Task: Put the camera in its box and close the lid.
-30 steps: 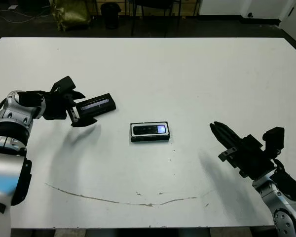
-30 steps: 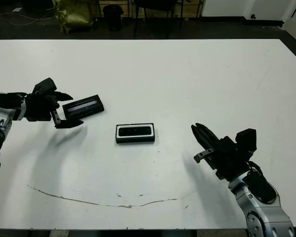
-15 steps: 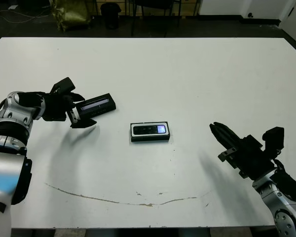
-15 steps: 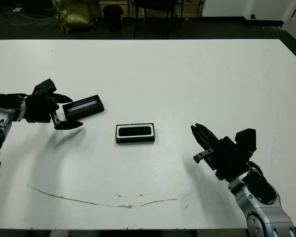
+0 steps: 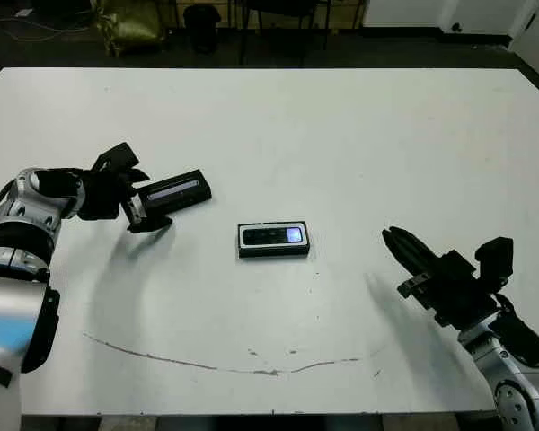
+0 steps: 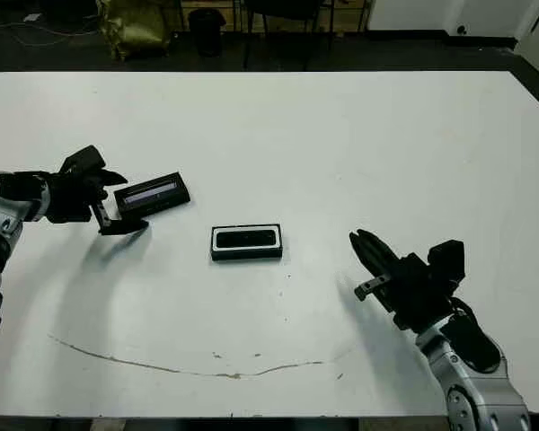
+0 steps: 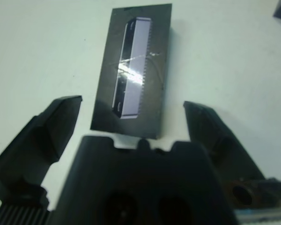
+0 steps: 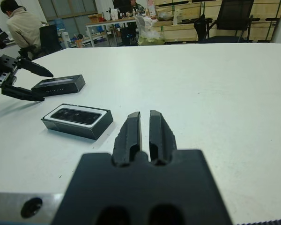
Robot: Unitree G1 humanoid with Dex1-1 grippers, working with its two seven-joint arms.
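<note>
The box (image 5: 273,241), a small black tray with a white lining, lies mid-table with the slim black camera (image 5: 274,236) inside it, bluish patch to the right. The lid (image 5: 172,191), black with a pale glossy stripe, rests on the table to the box's left. My left gripper (image 5: 155,200) is open, its fingers (image 7: 51,126) on either side of the lid's (image 7: 133,70) near end with gaps on both sides. Off to the right of the box, my right gripper (image 5: 391,236) is shut and holds nothing, pointing past the box (image 8: 77,121).
A thin brown scuff line (image 5: 225,364) runs along the table near its front edge. Beyond the far edge a person (image 8: 21,28) sits with their back turned, among chairs and desks (image 8: 225,18).
My left gripper has drawn back a little from the lid. The right arm has sunk slightly. Lid, box and camera have stayed put.
</note>
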